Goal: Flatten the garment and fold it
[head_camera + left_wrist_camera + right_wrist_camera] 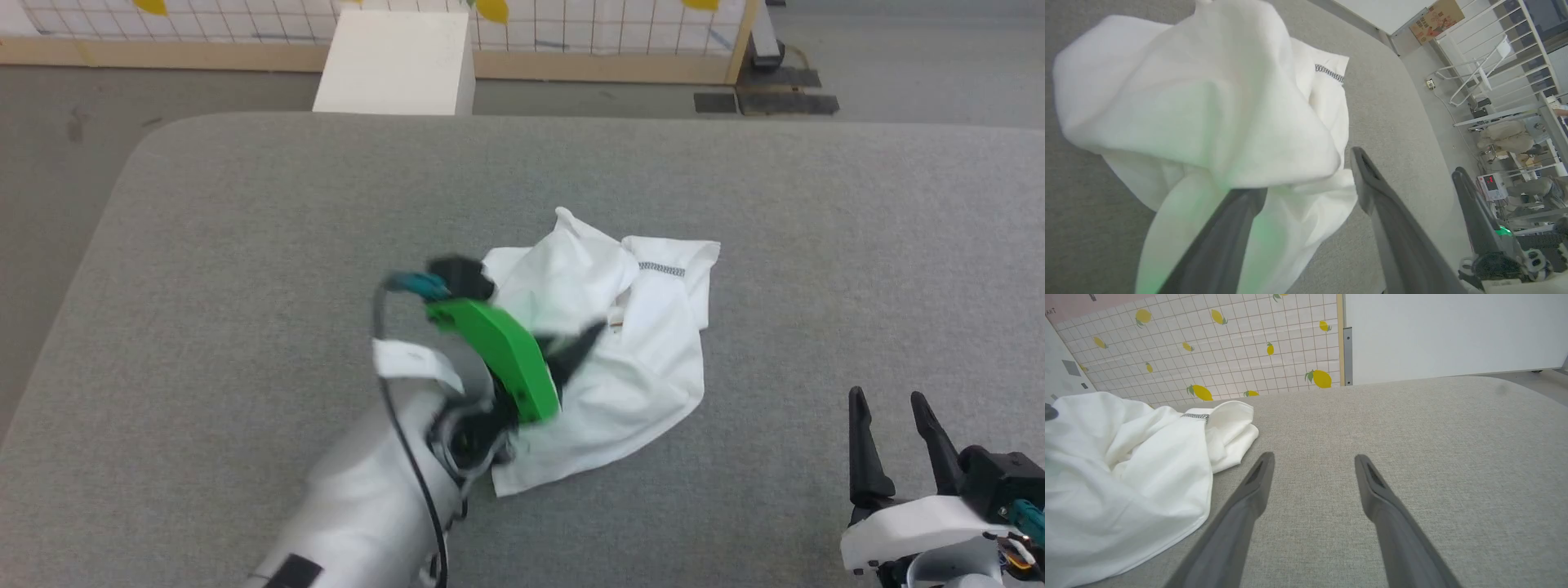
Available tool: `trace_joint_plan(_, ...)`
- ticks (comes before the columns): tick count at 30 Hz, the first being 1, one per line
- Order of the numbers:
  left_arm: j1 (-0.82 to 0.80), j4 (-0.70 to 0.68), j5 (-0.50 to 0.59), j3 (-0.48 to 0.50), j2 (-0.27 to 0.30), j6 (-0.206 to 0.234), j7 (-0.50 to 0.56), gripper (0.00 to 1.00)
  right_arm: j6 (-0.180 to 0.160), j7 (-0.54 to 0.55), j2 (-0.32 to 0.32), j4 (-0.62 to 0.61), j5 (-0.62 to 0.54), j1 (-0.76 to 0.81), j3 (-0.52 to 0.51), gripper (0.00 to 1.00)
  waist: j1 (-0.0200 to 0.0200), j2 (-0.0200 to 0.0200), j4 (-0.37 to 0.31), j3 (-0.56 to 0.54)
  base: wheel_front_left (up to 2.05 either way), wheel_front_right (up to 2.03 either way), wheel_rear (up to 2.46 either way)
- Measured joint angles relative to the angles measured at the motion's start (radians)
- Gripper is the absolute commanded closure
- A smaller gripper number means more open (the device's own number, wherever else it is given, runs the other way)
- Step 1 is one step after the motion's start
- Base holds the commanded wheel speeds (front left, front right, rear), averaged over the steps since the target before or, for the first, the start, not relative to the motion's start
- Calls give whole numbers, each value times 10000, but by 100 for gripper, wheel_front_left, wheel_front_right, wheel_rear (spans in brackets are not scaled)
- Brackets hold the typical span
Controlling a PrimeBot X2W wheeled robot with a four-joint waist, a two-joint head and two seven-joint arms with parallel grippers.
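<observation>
The garment (629,359) is a white T-shirt lying crumpled in a heap at the middle of the grey padded table (245,245); a short run of dark zigzag stitching (661,269) shows near its top. My left gripper (565,355), with its green housing, hovers over the heap's left side. In the left wrist view the garment (1200,106) bulges close in front of my left gripper (1306,177), whose jaws stand wide apart and open; a fold drapes over one fingertip. My right gripper (894,412) is open at the lower right, off the cloth. In the right wrist view, my right gripper (1312,457) is over bare table beside the garment (1126,477).
A white box (396,61) stands on the floor just past the table's far edge. Behind it runs a lemon-print tiled panel (571,33) in a wooden frame. The table's rounded left corner (155,139) drops to the floor. White railings (1490,61) stand off to one side.
</observation>
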Motion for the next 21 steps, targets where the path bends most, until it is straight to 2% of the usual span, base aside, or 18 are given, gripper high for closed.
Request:
trace_joint_plan(5,-166,-1104,-888,1419,405,63,-794,0,0,0,-2,-35,4,56,38,0,0,0,179,-295,0,0,0)
trace_joint_plan(12,148,-2205,-36,2435,2086,748,-3058,0,0,98,0,-184,6,121,182,0,0,0,408,-711,0,0,0)
trace_joint_plan(14,570,-2460,387,2533,2537,1151,-3576,0,0,138,2,-261,6,135,209,0,0,0,446,-798,0,0,0)
trace_joint_plan(18,1765,-3012,1714,2736,3639,2293,-4372,0,0,194,0,-355,12,148,213,0,0,0,491,-894,0,0,0)
trace_joint_plan(21,2695,-3693,2823,2878,4090,2897,-4497,0,0,263,2,-366,90,159,232,0,0,0,493,-866,0,0,0)
